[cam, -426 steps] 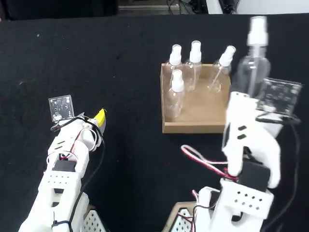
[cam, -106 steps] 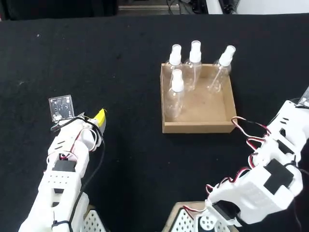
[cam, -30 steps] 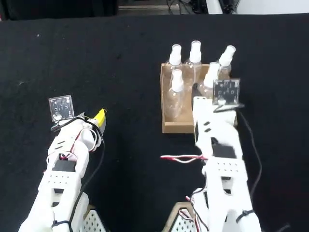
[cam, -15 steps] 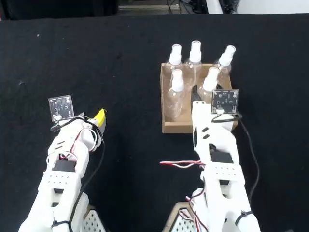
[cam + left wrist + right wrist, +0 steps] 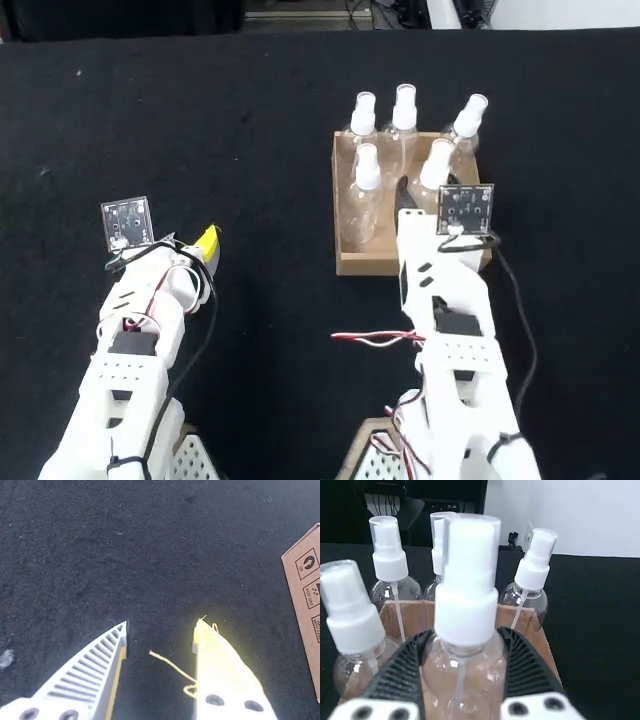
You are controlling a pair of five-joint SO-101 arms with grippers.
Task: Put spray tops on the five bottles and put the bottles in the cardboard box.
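**Counter** (image 5: pixel 200 110): black, and carried one cardboard box (image 5: pixel 343 210), open at the top, in front of the right arm.

**Bottles:** five, clear, each fitted with a white spray top, all inside the box.
- Three stood along the far wall: the far-left bottle (image 5: pixel 363 118), the far-middle bottle (image 5: pixel 404 110) and the far-right bottle (image 5: pixel 468 118).
- The near-left bottle (image 5: pixel 367 185) stood in front of them.
- The held bottle (image 5: pixel 437 165) was in the near right part of the box, beside the near-left bottle. Whether its base met the box floor could not be told.

**Right end effector** (image 5: pixel 465 647): its black fingers pinched the held bottle at the shoulder, just under the spray top.

**Left end effector** (image 5: pixel 160 627): its fingers were spread and held nothing. It sat low over bare counter, well apart from the box.
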